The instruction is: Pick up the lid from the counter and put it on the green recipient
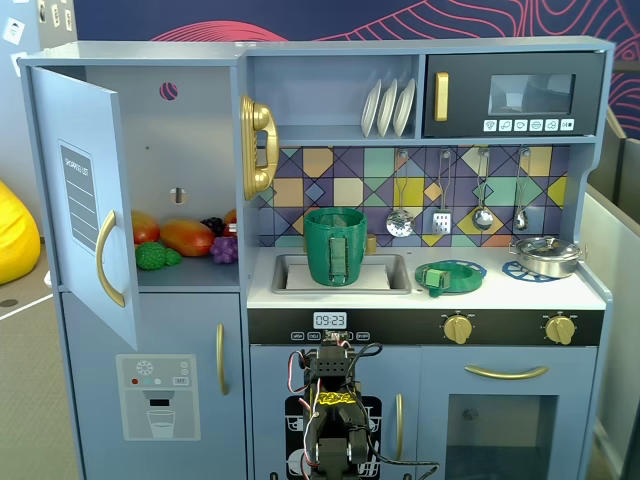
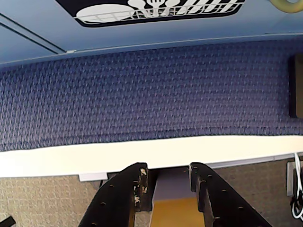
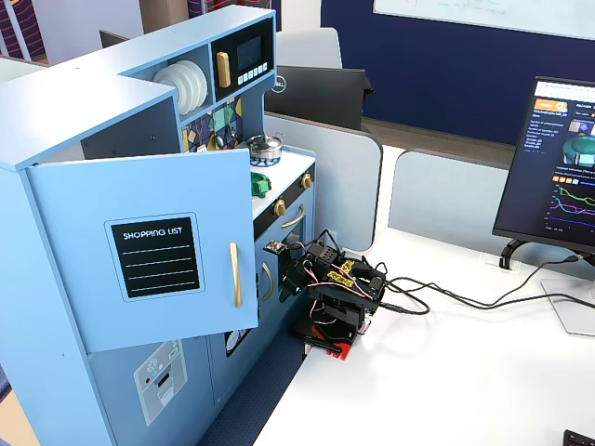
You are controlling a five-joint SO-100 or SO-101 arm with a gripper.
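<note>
Task not yet begun.
We see the lid (image 1: pixel 449 276) on the counter right of the pot (image 1: pixel 335 245) in the sink; our gripper (image 2: pixel 166 185), slightly parted and empty, hangs folded below the counter.

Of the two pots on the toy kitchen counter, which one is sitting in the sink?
The green recipient, the tall dark green pot with a strap handle, stands in the sink. The shiny steel pot sits at the counter's far right in that fixed view, on a blue burner ring.
</note>
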